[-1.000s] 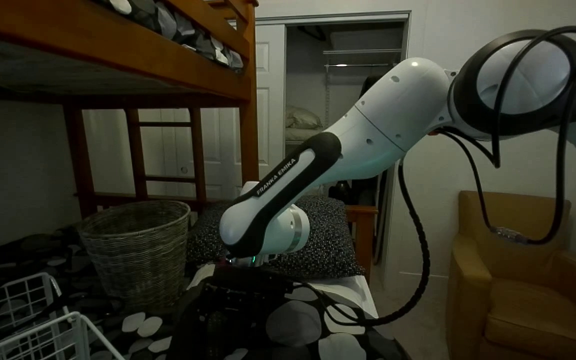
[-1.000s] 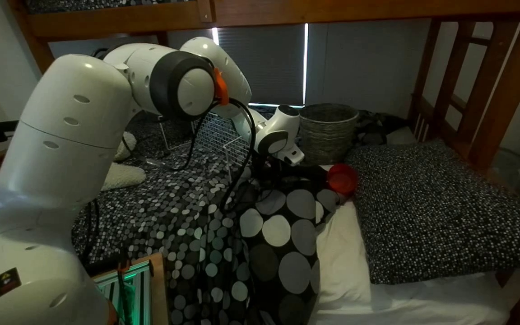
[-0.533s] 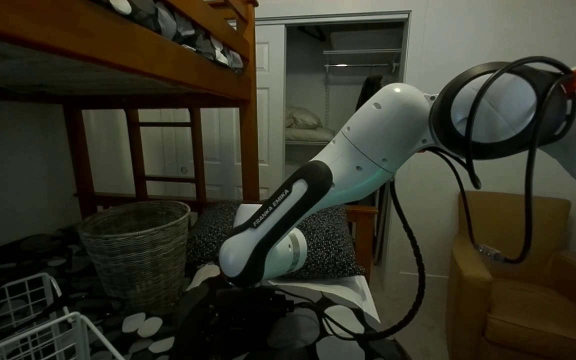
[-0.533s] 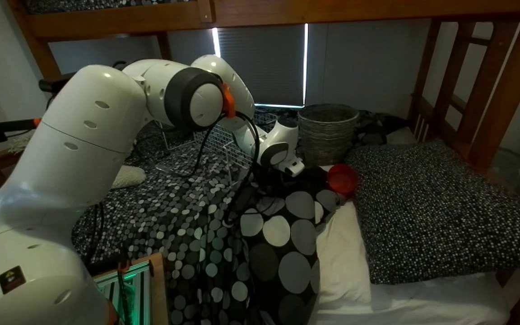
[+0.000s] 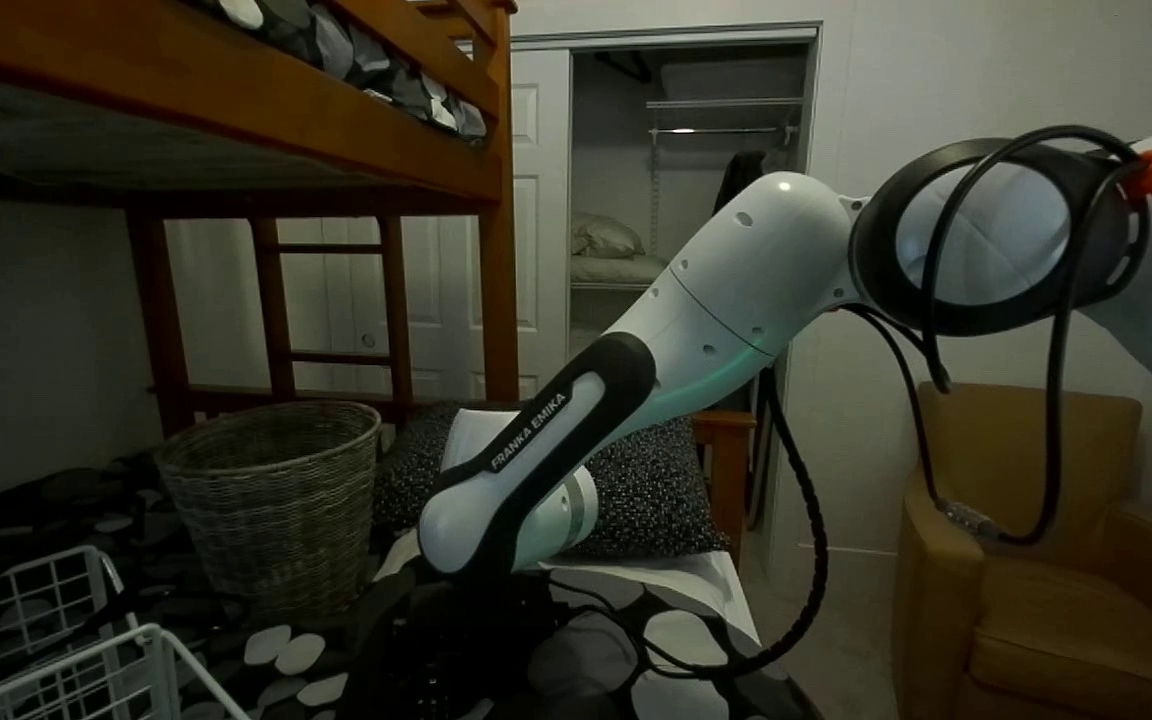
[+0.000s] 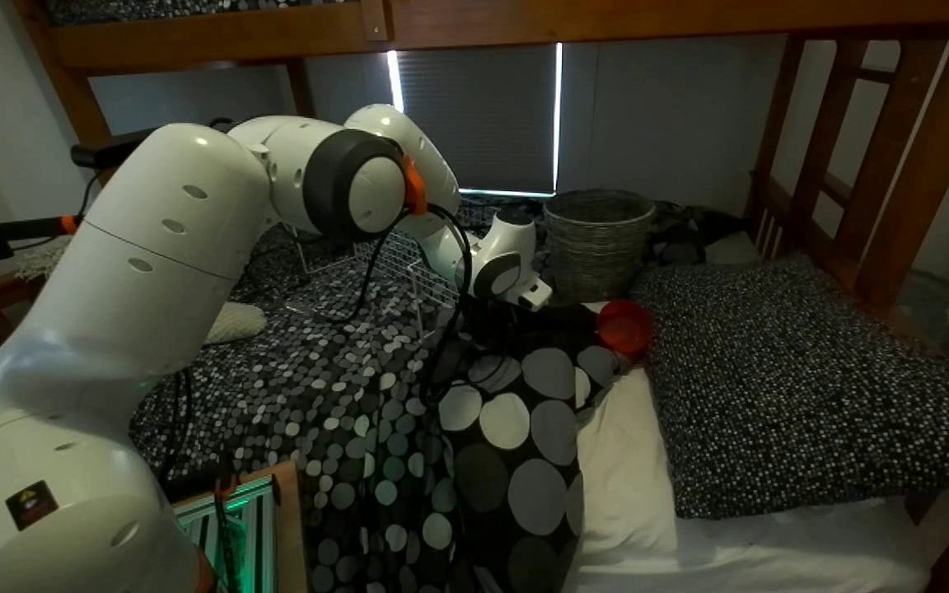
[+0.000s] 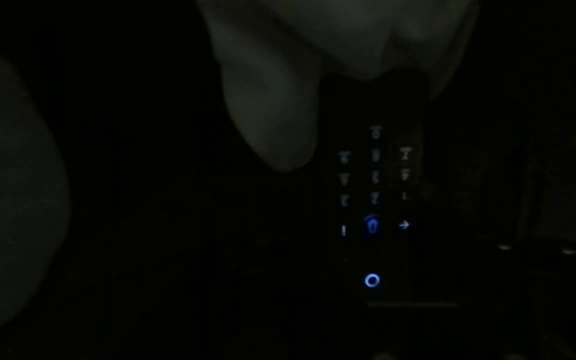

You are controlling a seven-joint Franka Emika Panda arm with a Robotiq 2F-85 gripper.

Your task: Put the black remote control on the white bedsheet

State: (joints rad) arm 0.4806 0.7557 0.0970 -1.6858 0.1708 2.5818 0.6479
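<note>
The black remote control [image 7: 385,187] shows in the very dark wrist view, with its number keys and a few symbols faintly lit. It seems to lie on the dark cover with pale spots [image 7: 273,110]. I cannot make it out in the exterior views. My gripper [image 6: 491,325] is low over the spotted cover; it blends into the dark cloth in both exterior views. Its fingers are lost in the dark in the wrist view, so I cannot tell whether they touch the remote. The white bedsheet [image 6: 627,461] shows between the spotted cover and the pillow, also in an exterior view [image 5: 721,580].
A red bowl [image 6: 624,328] sits at the cover's edge near the gripper. A wicker basket [image 6: 598,247] and a white wire basket [image 5: 151,660] stand on the bed. A patterned pillow [image 6: 812,395] lies on the sheet. The upper bunk's wooden rail [image 6: 606,25] hangs overhead.
The arm and hand have come down towards the spotted cover, mostly in the earlier half second. Since then the hand has shifted slightly away from the pillow. The baskets and bowl have not moved.
</note>
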